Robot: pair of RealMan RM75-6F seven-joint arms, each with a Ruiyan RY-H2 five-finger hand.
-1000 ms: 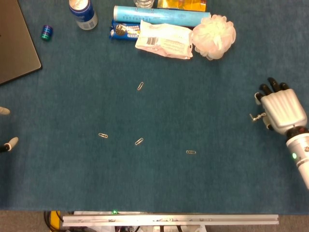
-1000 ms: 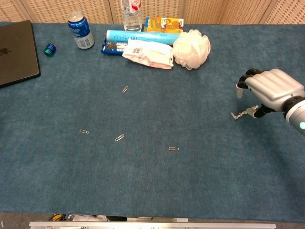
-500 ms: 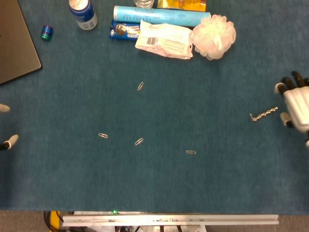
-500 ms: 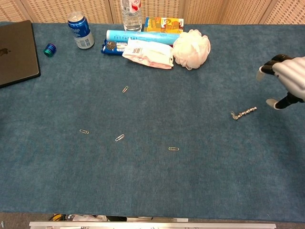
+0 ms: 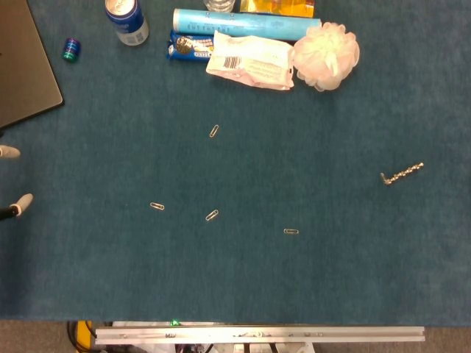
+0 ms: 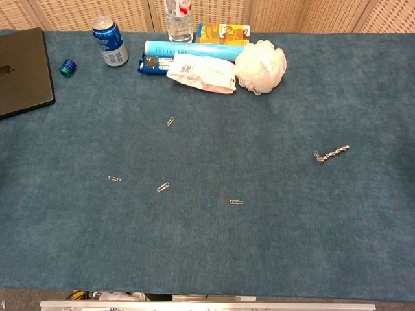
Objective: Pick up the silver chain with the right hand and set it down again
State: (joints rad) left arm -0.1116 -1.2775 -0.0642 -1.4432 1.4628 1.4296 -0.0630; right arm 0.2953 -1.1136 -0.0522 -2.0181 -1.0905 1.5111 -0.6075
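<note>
The silver chain lies alone on the blue table cloth at the right, stretched in a short slanted line; the chest view shows the chain too. Nothing touches it. My right hand is out of both views. Of my left hand only two pale fingertips show at the left edge of the head view, well apart from each other with nothing between them, far from the chain.
Several paper clips lie scattered mid-table. Along the far edge stand a soda can, a blue tube, a white snack packet and a white bath pouf. A laptop lies at far left.
My right hand let go of the chain, drew back to the right and left the views. The chain now lies straightened on the cloth. The left fingertips shifted slightly.
</note>
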